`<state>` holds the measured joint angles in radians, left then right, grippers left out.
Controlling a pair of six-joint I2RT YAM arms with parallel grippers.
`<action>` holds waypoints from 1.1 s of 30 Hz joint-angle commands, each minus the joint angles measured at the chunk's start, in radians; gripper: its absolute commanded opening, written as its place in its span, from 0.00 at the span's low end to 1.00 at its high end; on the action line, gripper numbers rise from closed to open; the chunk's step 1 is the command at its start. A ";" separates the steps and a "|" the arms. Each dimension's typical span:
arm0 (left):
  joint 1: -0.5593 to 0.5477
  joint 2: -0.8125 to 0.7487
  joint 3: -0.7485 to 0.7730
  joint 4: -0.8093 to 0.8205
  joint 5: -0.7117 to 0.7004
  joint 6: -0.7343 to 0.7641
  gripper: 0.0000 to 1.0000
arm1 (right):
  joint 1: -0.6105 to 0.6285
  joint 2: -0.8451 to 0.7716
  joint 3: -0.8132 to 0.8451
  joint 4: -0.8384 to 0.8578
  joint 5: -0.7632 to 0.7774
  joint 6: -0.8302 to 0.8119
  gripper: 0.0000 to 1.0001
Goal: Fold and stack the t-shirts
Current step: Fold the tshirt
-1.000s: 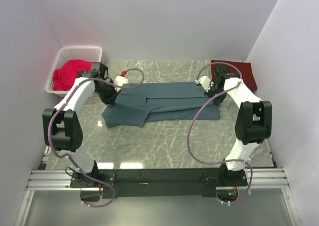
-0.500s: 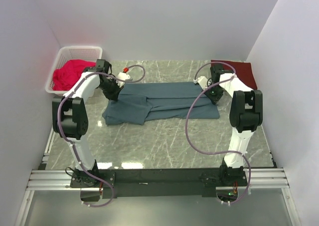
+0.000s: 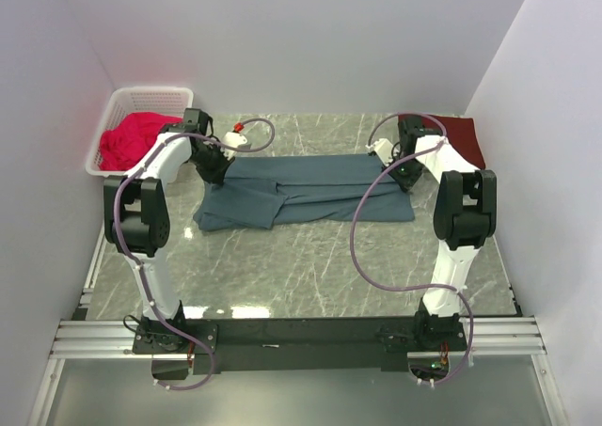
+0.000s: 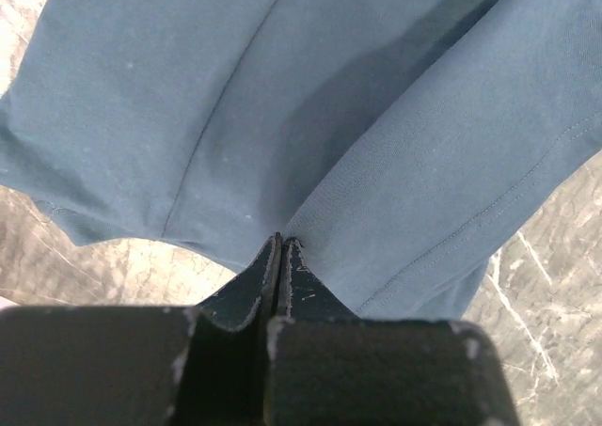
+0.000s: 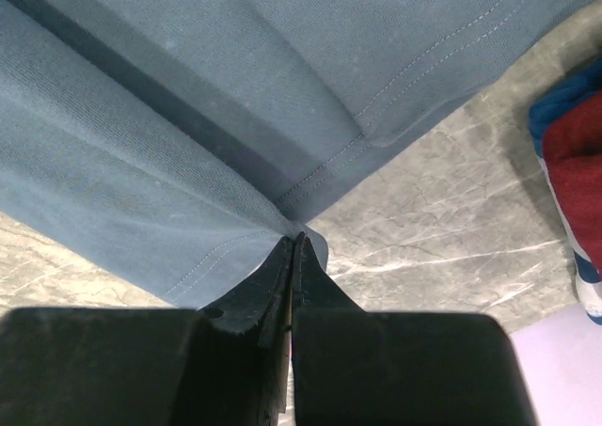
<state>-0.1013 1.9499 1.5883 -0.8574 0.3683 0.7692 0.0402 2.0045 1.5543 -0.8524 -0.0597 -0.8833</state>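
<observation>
The slate blue-grey t-shirt [image 3: 310, 191] lies as a long folded band across the middle of the marble table. My left gripper [image 3: 214, 169] is at its left end, and in the left wrist view the jaws [image 4: 280, 243] are shut, pinching a fold of the blue-grey cloth [image 4: 376, 116]. At the shirt's right end my right gripper [image 3: 403, 175] is also shut, its tips [image 5: 296, 240] nipping a hemmed corner of the cloth [image 5: 188, 97]. The dark maroon t-shirt [image 3: 463, 136] lies folded at the back right corner, its edge [image 5: 576, 153] showing in the right wrist view.
A white plastic basket [image 3: 150, 97] at the back left holds a bright red cloth [image 3: 132, 136]. Walls close in the table on the left, back and right. Bare marble [image 3: 310, 266] stretches between the shirt and the arm bases.
Both arms have stretched farther toward the back, their elbows swinging up and away from the near edge. The grippers stayed shut on the shirt's ends, which shifted slightly backward.
</observation>
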 commanded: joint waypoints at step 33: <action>0.232 -0.270 -0.488 0.139 0.221 -0.257 0.57 | -0.255 -0.009 -0.088 -0.074 -0.361 0.532 0.50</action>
<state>0.1303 1.6619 1.0889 -0.7563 0.5552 0.5362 -0.2119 2.0109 1.4612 -0.9714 -0.4164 -0.3912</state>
